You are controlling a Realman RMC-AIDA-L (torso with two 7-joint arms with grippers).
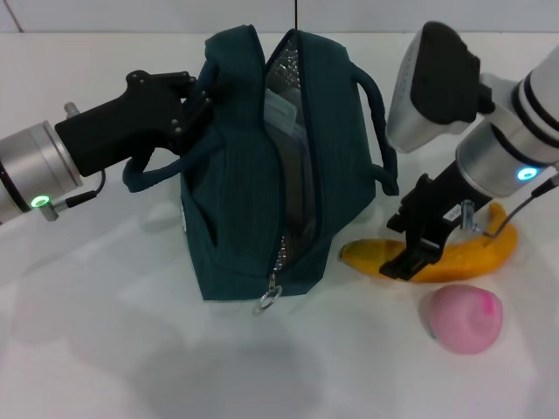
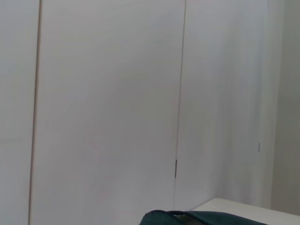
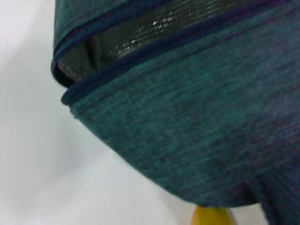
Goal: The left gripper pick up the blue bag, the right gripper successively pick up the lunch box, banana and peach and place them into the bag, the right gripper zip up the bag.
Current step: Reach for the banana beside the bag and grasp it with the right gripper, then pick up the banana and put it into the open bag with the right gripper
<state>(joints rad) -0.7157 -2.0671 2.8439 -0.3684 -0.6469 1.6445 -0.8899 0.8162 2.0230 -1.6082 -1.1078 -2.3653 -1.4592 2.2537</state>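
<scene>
The blue bag [image 1: 244,218] stands upright mid-table with its zipper open, showing the silver lining [image 3: 140,37]. My left gripper [image 1: 194,109] is shut on the bag's left handle strap. A pale lunch box [image 1: 281,115] shows inside the opening. Right of the bag lies the yellow banana [image 1: 463,257], and my right gripper [image 1: 400,247] is down over its left half, open, with one finger on each side. The banana tip [image 3: 213,216] peeks below the bag [image 3: 187,131] in the right wrist view. The pink peach [image 1: 465,317] sits in front of the banana.
The white table [image 1: 105,349] spreads around the bag. The zipper pull ring [image 1: 268,298] hangs at the bag's near end. The left wrist view shows white wall panels [image 2: 108,103] and only the bag's top edge [image 2: 201,218].
</scene>
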